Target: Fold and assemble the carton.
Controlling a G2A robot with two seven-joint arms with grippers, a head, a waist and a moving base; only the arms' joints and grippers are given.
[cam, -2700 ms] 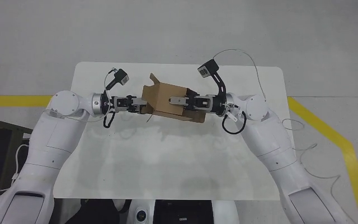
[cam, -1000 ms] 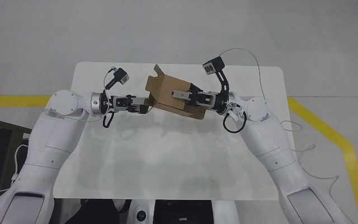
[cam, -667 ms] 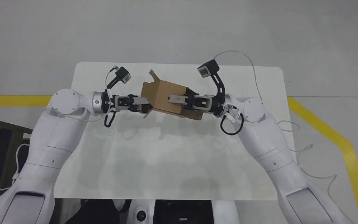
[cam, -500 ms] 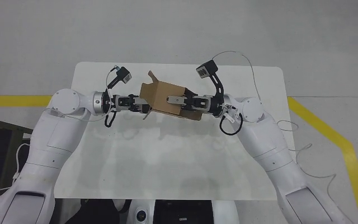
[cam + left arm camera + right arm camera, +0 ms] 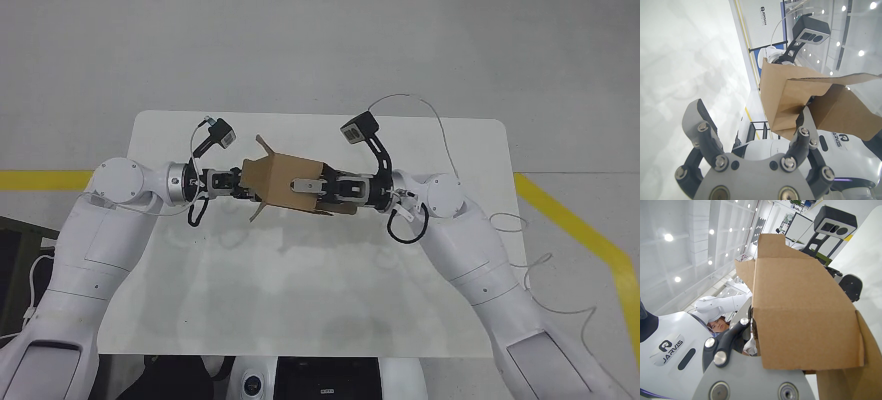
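Observation:
A brown carton [image 5: 285, 182] hangs above the white table [image 5: 300, 290], held between my two arms, its end flaps loose and splayed. My right gripper [image 5: 308, 186] is shut on the carton's side wall; in the right wrist view one finger [image 5: 749, 315] presses the carton [image 5: 800, 313] and the other is hidden behind the cardboard. My left gripper [image 5: 751, 111] is open at the carton's other end. One of its fingers [image 5: 807, 121] touches the inner corner of a flap on the carton [image 5: 787, 98], and the other finger [image 5: 700, 111] stands free.
The table's near half [image 5: 300, 310] lies bare below the arms. A thin cable [image 5: 440, 110] loops from the right wrist camera over the table's far right. A yellow floor line [image 5: 40, 180] runs past both table sides.
The right arm has carried the carton leftward and levelled it, bringing its open end onto the left gripper's finger. The left arm has stayed almost in place.

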